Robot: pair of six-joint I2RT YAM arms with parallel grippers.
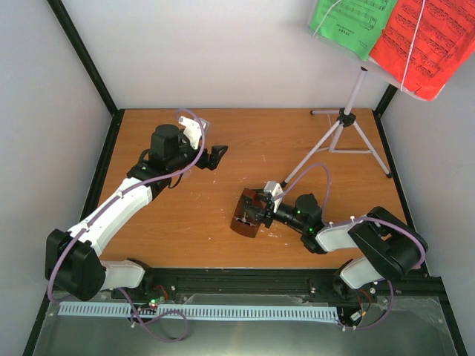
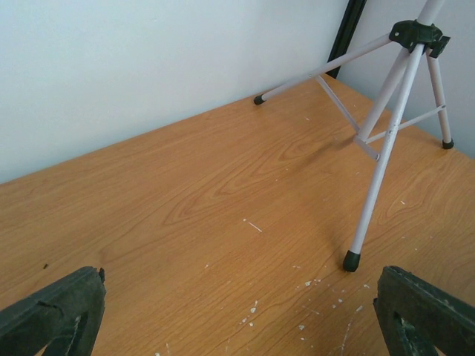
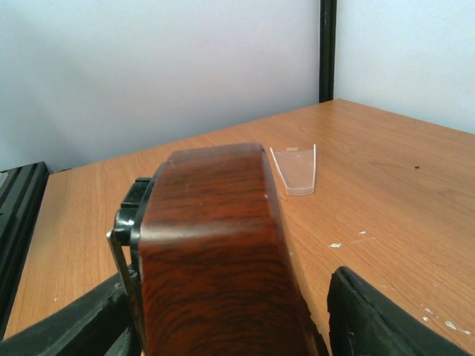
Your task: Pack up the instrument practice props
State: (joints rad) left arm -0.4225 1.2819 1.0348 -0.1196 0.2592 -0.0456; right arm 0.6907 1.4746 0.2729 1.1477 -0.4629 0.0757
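Observation:
The dark brown metronome (image 1: 247, 214) is in my right gripper at the table's middle, without its cover. My right gripper (image 1: 260, 210) straddles the metronome (image 3: 215, 245); the left finger (image 3: 82, 326) is close against it, and the right finger (image 3: 386, 319) is against it too. The clear cover (image 3: 295, 170) lies flat on the table beyond it. The white tripod music stand (image 1: 343, 119) stands at the back right, holding the green sheet (image 1: 355, 22) and the red sheet (image 1: 423, 44). My left gripper (image 1: 217, 157) hovers wide open over bare wood, empty, facing the stand's legs (image 2: 378, 148).
Black frame posts (image 1: 85, 55) and white walls close in the wooden table (image 1: 185, 230) at the back and sides. The stand's nearest foot (image 2: 351, 260) rests just ahead of my left gripper's (image 2: 237, 319) right finger. White flecks dot the wood.

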